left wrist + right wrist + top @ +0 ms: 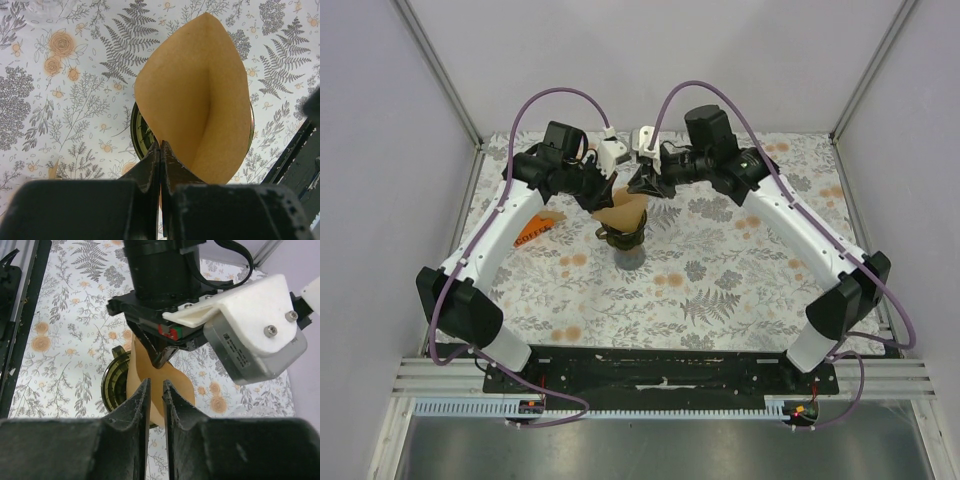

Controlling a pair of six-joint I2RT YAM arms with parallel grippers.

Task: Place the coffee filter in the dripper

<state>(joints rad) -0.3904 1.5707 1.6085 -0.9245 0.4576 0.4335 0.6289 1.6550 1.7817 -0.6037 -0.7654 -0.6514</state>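
**Seat the cone straight, then let go**

Top view: the coffee filter (625, 212) stands as an open cone directly over the dripper (625, 245). The left gripper (602, 200) reaches it from 10 o'clock and the right gripper (645, 185) from 1 o'clock.

Left wrist: the left claw is closed on the filter's lower edge at 6 o'clock. The dripper rim shows at 9 o'clock of the cone. The cone should go straight down, with its point centred.

Right wrist: the right claw is only narrowly parted, with paper visible behind the slit. Whether it touches the paper is unclear. It should steady the cone wall, not tug it.
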